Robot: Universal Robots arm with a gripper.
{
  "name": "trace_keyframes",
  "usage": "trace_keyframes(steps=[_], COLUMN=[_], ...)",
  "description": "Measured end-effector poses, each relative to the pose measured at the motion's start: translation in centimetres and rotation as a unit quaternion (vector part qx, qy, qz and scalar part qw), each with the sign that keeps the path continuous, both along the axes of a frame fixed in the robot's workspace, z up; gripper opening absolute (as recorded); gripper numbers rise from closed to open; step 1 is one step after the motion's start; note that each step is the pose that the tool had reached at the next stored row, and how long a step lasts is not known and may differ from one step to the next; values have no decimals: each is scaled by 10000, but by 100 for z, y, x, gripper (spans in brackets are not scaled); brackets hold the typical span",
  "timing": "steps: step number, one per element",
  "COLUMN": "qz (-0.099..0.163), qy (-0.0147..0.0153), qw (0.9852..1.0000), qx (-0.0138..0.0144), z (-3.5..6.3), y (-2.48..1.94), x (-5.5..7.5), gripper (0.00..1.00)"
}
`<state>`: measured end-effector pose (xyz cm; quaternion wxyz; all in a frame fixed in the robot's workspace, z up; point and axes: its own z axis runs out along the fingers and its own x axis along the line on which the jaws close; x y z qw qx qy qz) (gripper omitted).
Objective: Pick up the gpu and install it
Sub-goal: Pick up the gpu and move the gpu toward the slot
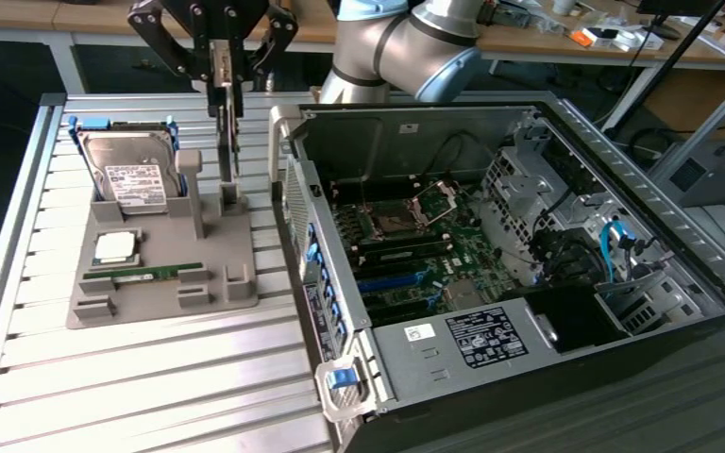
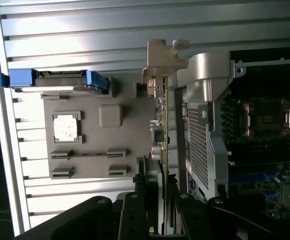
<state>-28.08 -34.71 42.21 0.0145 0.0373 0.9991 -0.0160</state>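
The gpu (image 1: 227, 127) hangs edge-on and upright, a thin card with a silver end bracket (image 2: 162, 60). My gripper (image 1: 218, 68) is shut on its upper edge, at the top of the exterior view. The card's lower end is level with the posts of the grey parts holder (image 1: 161, 294); I cannot tell whether it still touches the holder. In the wrist view the gpu (image 2: 165, 130) runs as a narrow strip from my gripper (image 2: 159, 202) out to the bracket, between the holder (image 2: 130, 135) and the computer case wall (image 2: 197, 140).
The holder carries a hard drive (image 1: 129, 175) in a blue caddy, a processor chip (image 1: 116, 247) and a memory stick (image 1: 144, 274). The open computer case (image 1: 551, 311) lies to the exterior view's right, motherboard (image 1: 400, 241) exposed. Both rest on a slatted metal table (image 1: 148, 377).
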Motion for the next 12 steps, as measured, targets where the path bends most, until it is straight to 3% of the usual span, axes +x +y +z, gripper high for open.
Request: trace_keyframes(steps=[3,7,12], qz=[0,-1,0], qy=[0,0,0], qw=[10000,10000,10000], qx=[-1,-1,-1], z=[0,0,0], y=[-62,-65,-65], x=[94,240,270], gripper=[27,27,27])
